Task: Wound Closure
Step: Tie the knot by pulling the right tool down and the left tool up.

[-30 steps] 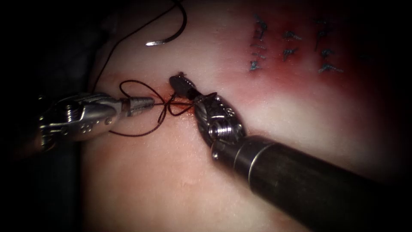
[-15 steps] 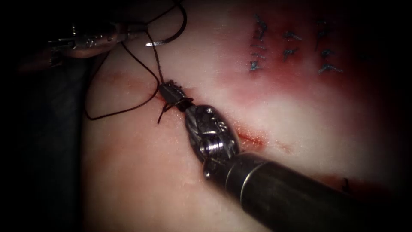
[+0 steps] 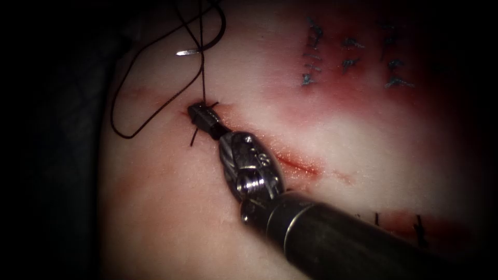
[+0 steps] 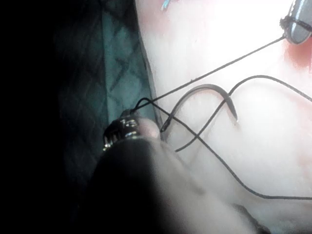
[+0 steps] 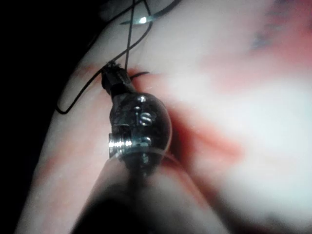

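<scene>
Now | right tool (image 3: 203,115) jaws clamped on thread (image 3: 155,106) at left end of cut (image 3: 295,163) | left tool (image 4: 127,127) gripping taut thread | needle (image 3: 210,41) loose on tissue (image 3: 171,207), far side | thread limp, likely slippery; needle stiff, best gripped mid-curve

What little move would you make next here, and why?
Probably draw the two tools gently apart to tighten the thread: the right tool grips it at the left end of the cut, a taut strand runs to the left tool, and the needle lies free on the tissue.
</scene>
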You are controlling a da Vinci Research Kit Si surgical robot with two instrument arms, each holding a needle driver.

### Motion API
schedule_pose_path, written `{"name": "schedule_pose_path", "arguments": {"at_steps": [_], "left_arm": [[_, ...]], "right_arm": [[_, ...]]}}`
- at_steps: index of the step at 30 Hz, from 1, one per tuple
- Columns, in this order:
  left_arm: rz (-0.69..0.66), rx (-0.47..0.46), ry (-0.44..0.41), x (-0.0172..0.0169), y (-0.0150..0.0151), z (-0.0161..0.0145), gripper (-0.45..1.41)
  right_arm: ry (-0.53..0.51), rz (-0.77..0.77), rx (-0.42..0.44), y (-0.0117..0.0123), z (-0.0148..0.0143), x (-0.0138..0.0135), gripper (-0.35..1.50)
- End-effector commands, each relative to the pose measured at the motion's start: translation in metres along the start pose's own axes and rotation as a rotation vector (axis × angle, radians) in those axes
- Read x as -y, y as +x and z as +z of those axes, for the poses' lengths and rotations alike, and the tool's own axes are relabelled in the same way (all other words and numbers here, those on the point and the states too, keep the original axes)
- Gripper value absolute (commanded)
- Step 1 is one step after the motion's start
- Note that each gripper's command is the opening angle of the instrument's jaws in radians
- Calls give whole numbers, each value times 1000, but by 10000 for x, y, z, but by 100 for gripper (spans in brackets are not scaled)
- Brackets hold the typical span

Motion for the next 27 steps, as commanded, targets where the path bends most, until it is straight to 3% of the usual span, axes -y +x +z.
{"name": "schedule_pose_path", "arguments": {"at_steps": [1,9,12,15,16,18,20,27], "left_arm": [[-5,-1,11,12,2,9,-35],[-4,15,37,24,4,33,-35],[1,16,31,26,0,38,-35],[9,17,29,23,-3,40,-35],[13,16,25,21,-4,41,-35],[14,17,23,21,-4,41,-35],[16,13,20,20,-4,41,-35],[26,13,19,25,-7,42,-35]], "right_arm": [[7,-3,0,-9,3,3,-35],[-6,-130,6,-35,-3,11,-35],[-11,-248,19,-48,-6,13,-35],[-54,-462,16,-58,-6,21,-35],[-147,-572,42,-62,-3,25,-35],[-176,-623,76,-65,-1,27,-35],[-224,-712,194,-72,1,30,-35],[-250,-958,253,-85,-15,49,-35]]}}
